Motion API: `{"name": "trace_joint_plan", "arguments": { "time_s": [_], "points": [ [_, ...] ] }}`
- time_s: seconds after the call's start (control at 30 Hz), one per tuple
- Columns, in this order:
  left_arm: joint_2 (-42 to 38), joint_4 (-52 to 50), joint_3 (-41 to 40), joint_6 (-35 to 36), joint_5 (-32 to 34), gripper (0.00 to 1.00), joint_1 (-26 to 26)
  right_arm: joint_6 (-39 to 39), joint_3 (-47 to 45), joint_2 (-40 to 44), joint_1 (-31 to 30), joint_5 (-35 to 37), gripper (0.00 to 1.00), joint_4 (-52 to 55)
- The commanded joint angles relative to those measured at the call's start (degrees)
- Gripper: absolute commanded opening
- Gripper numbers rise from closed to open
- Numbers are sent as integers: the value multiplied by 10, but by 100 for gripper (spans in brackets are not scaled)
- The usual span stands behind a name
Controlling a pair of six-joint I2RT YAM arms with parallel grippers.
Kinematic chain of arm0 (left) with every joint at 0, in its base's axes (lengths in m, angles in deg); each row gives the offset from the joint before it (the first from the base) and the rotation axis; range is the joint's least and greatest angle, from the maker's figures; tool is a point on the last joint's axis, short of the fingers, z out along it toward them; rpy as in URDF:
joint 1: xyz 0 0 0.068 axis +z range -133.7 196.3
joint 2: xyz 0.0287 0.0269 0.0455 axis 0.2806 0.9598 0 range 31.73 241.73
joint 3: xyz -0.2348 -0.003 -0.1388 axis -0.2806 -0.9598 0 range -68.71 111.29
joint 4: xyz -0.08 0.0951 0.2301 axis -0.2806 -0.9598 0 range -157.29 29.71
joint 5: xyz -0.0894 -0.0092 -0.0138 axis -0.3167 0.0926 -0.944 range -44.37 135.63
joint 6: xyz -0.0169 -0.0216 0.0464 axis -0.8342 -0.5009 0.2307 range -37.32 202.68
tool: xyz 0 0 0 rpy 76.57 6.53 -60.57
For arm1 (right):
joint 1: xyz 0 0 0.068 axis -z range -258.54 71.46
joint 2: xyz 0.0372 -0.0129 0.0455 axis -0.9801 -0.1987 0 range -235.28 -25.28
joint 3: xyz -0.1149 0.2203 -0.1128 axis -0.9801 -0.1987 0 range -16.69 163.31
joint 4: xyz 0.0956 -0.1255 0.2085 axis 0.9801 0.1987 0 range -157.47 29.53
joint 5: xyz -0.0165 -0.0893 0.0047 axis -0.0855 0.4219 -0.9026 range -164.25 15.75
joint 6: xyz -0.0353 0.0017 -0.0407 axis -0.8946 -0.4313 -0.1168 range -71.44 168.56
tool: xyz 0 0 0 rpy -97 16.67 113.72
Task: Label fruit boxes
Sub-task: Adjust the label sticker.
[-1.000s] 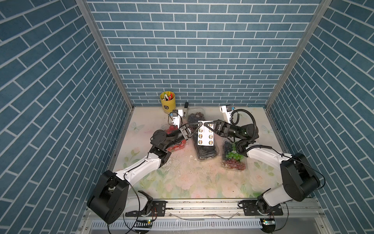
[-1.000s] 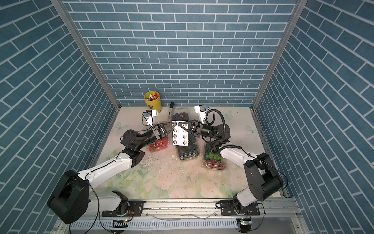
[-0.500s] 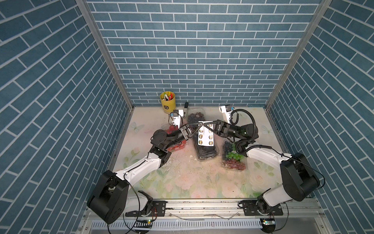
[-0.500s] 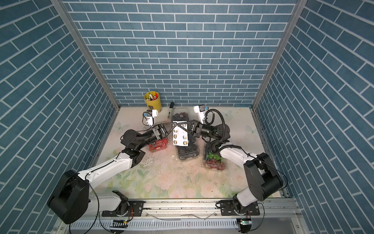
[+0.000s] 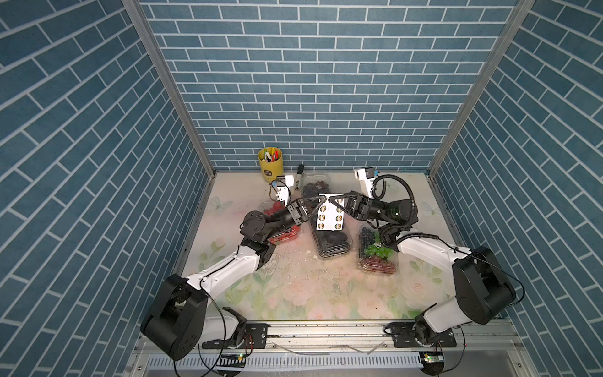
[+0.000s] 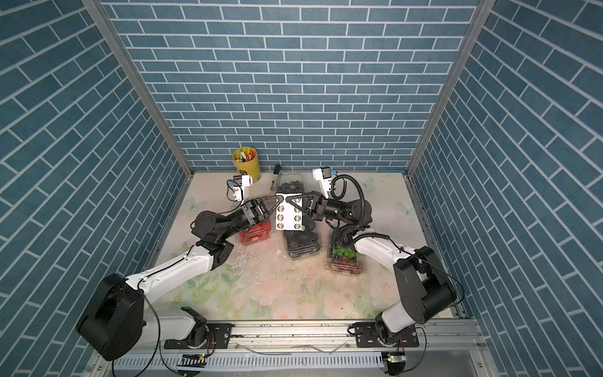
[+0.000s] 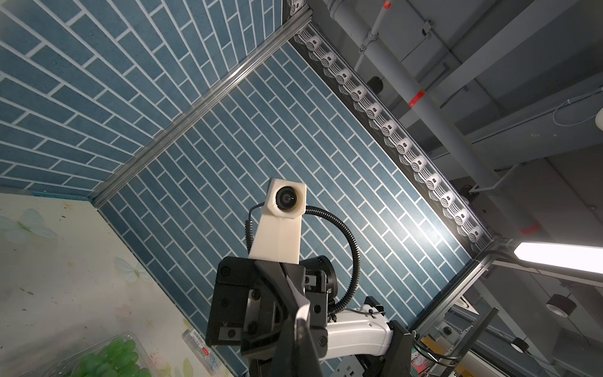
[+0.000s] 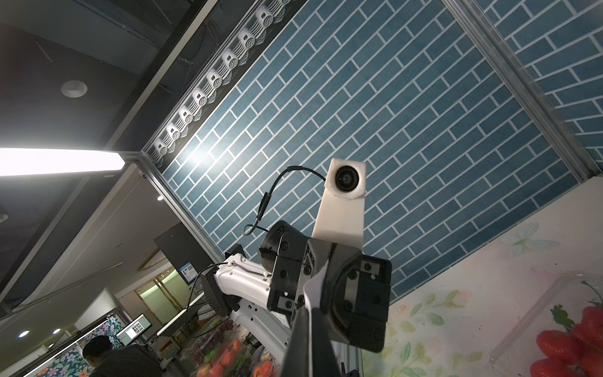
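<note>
Pinching the sticker sheet (image 5: 329, 218) by its top edge, left gripper (image 5: 321, 196) and right gripper (image 5: 333, 197) hold it over the black-fruit box (image 5: 336, 244). Peeling a label cleanly likely needs one steady, one pulling slowly.

Both top views are evenly bright and sharp, brick lines bowing at the edges. In my wrist views a lamp (image 7: 561, 258) blows out white, glaring on the wall (image 7: 424, 228) beside it.
</note>
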State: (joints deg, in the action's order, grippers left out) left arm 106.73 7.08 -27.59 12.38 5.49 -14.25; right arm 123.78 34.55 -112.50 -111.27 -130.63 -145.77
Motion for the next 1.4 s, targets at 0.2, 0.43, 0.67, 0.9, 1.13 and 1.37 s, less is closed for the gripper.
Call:
{"name": "trace_joint_plan", "arguments": {
  "time_s": [0.2,0.43,0.67,0.9,1.13,1.37],
  "points": [
    [13,52,4,-10,-20,0,-1,27,23,-13,-1,-13,0,-12],
    [20,48,6,-10,-17,0,-1,33,27,-12,-3,-18,0,-15],
    [26,49,5,-11,-17,0,0,29,24,0,-6,-19,0,-14],
    [2,39,1,-4,-20,0,0,29,19,-9,8,-11,0,-14],
    [-3,36,1,-1,-20,0,0,31,18,-10,14,-10,0,-14],
    [21,49,4,-9,-19,0,0,32,20,-3,11,-19,0,-15]
  ]
}}
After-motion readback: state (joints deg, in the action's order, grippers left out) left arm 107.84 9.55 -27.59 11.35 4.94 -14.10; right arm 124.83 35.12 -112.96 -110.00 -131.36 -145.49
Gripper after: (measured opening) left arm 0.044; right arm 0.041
